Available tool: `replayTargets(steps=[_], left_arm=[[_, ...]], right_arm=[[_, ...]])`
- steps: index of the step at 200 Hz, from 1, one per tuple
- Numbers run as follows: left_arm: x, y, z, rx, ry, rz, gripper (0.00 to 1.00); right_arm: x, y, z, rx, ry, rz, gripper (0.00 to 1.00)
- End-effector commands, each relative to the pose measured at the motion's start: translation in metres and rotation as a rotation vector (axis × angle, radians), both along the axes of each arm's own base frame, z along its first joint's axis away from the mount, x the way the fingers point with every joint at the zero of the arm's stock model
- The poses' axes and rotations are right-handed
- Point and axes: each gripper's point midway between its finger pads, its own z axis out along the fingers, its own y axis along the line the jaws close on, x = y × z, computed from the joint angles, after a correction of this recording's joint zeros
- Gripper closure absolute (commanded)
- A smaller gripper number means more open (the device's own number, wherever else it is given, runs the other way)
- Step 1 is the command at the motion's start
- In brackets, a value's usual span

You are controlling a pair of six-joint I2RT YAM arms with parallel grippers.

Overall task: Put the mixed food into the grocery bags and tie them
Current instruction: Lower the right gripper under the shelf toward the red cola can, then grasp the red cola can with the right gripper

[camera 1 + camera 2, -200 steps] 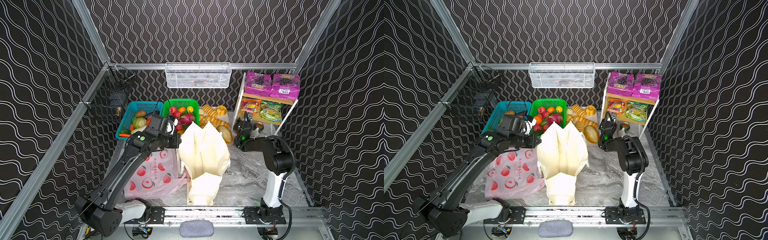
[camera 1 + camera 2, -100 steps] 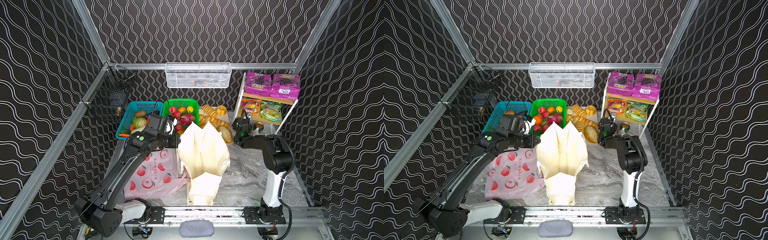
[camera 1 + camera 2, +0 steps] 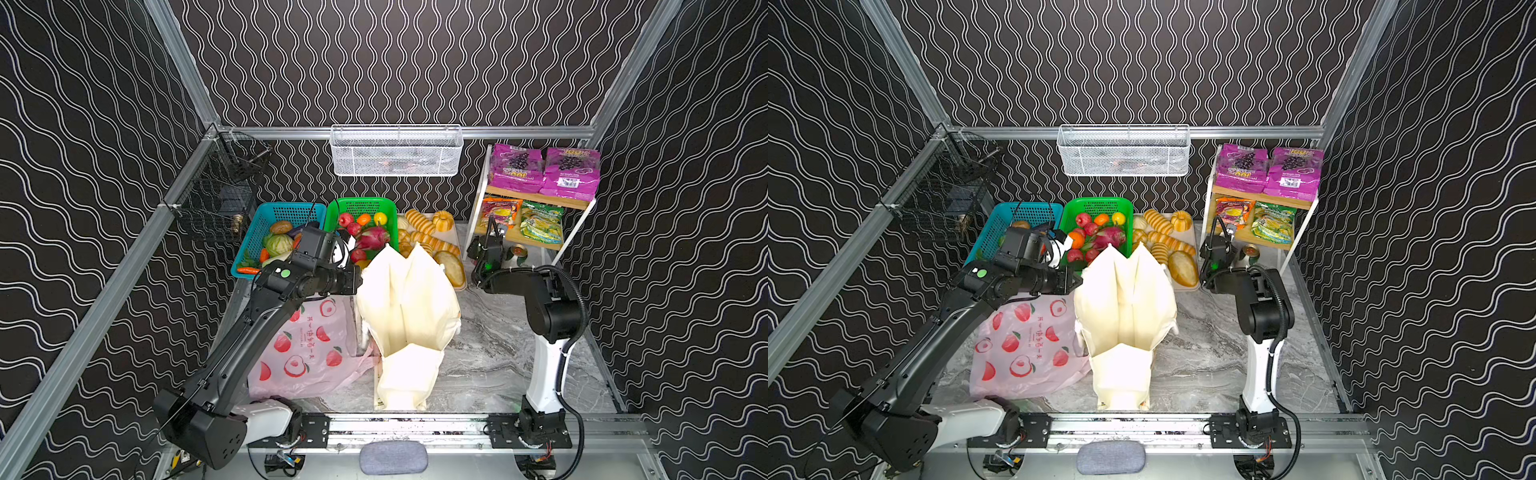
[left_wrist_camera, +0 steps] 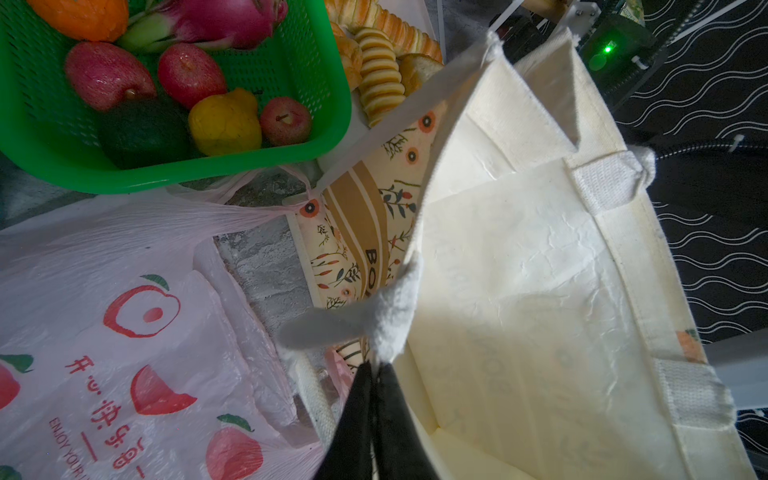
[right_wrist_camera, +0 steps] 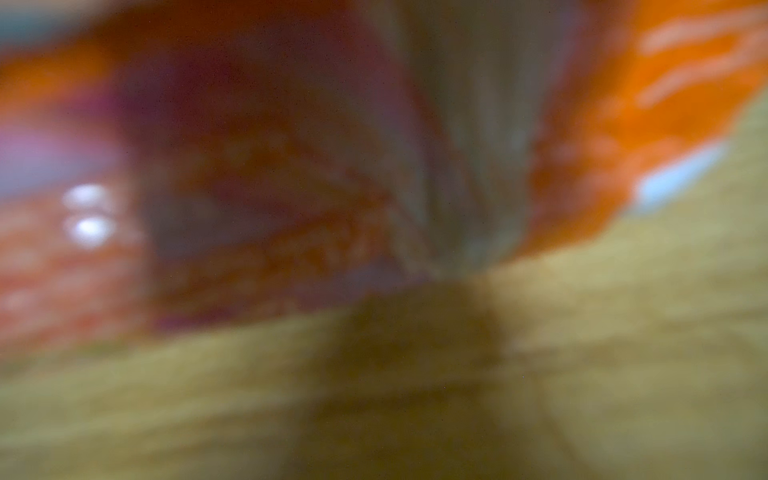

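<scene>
Lying nearest: the pink plastic carrier [image 3: 307, 349] was flat on the marble table [image 3: 490, 353], just left of the cream tote [image 3: 409, 299].
Middle: the cream tote stood upright with its mouth open.
Left arm: the left gripper [image 4: 375, 374] had its jaws together, clamped on the tote's rim cloth just below a white handle [image 4: 392, 303].
Behind the carrier: a green basket [image 3: 361, 205] held the pink dragon fruit [image 3: 372, 237] and small round toy fruits [image 3: 346, 219].
Further left: a blue basket [image 3: 286, 212] held vegetables [image 3: 277, 245].
Behind the tote: bread loaves [image 3: 432, 241] lay in rows.
Right arm: the right gripper [image 3: 491, 226] was at the lower tier of the wooden shelf [image 3: 536, 195], against the orange-yellow snack bag [image 3: 500, 211]. Its jaws were apart. Its wrist view was only a blur of orange and wood.
Lower tier, right: a green snack bag [image 3: 540, 222].
Top tier: 2 purple grape-printed packets [image 3: 515, 168] lay side by side.
</scene>
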Motion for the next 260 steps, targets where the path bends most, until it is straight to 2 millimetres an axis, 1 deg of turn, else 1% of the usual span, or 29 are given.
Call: replayTargets(steps=[1,20,33,48,62,83,92,103,120,129,136,138,140,161,172,184,194,217,236,250,260], left_arm=[[0.003,-0.002,0.004,-0.008,-0.019,-0.011,0.91],[0.002,-0.001,0.004,-0.008,-0.016,-0.010,0.92],[0.000,-0.001,0.005,-0.010,-0.019,-0.011,0.92],[-0.001,0.001,0.005,-0.007,-0.022,-0.007,0.92],[-0.002,0.001,0.006,-0.011,-0.029,-0.007,0.91],[-0.004,0.001,0.007,-0.021,-0.030,-0.012,0.92],[-0.005,0.001,0.008,-0.022,-0.030,-0.014,0.92],[-0.006,0.001,0.008,-0.023,-0.033,-0.014,0.91],[-0.007,0.001,0.009,-0.026,-0.035,-0.016,0.91],[-0.008,0.001,0.010,-0.032,-0.039,-0.018,0.91],[-0.008,0.001,0.011,-0.035,-0.042,-0.019,0.91],[-0.008,0.001,0.011,-0.035,-0.041,-0.018,0.91],[-0.009,0.001,0.011,-0.037,-0.041,-0.021,0.91],[-0.010,0.000,0.012,-0.041,-0.041,-0.026,0.91],[-0.011,0.000,0.012,-0.044,-0.044,-0.026,0.91],[-0.012,0.000,0.013,-0.048,-0.045,-0.025,0.91],[-0.012,0.000,0.013,-0.053,-0.046,-0.025,0.91],[-0.013,-0.001,0.013,-0.061,-0.042,-0.023,0.91],[-0.013,-0.002,0.015,-0.070,-0.047,-0.025,0.91],[-0.013,-0.002,0.015,-0.073,-0.046,-0.026,0.91],[-0.013,-0.003,0.014,-0.074,-0.042,-0.029,0.91]], right_arm=[[0.003,0.001,0.010,0.006,-0.037,0.008,0.39],[-0.002,-0.001,0.009,0.023,-0.036,-0.010,0.45],[-0.006,-0.004,0.006,0.040,-0.015,-0.033,0.46],[-0.013,-0.004,0.011,0.040,-0.014,-0.042,0.49],[-0.017,-0.001,0.014,0.040,0.001,-0.040,0.50],[-0.025,0.003,0.010,0.018,0.049,-0.033,0.50],[-0.031,0.004,0.007,0.002,0.073,-0.041,0.50],[-0.040,0.002,0.005,0.027,0.087,-0.056,0.51],[-0.051,0.003,0.006,0.011,0.121,-0.066,0.51],[-0.058,0.004,0.002,-0.009,0.159,-0.075,0.51],[-0.064,0.003,-0.006,-0.019,0.191,-0.089,0.51],[-0.066,0.003,0.002,-0.014,0.179,-0.094,0.51],[-0.067,0.002,0.004,-0.011,0.178,-0.100,0.51],[-0.088,-0.004,-0.004,0.008,0.232,-0.140,0.50],[-0.092,-0.003,-0.001,0.011,0.234,-0.121,0.50],[-0.095,0.002,0.001,0.024,0.251,-0.097,0.49],[-0.098,0.005,0.001,0.036,0.274,-0.088,0.45],[-0.102,0.010,-0.002,0.055,0.306,-0.056,0.34],[-0.105,0.015,0.002,0.060,0.333,-0.019,0.24],[-0.108,0.019,0.007,0.062,0.339,0.009,0.23],[-0.110,0.020,0.009,0.065,0.344,0.023,0.20]])
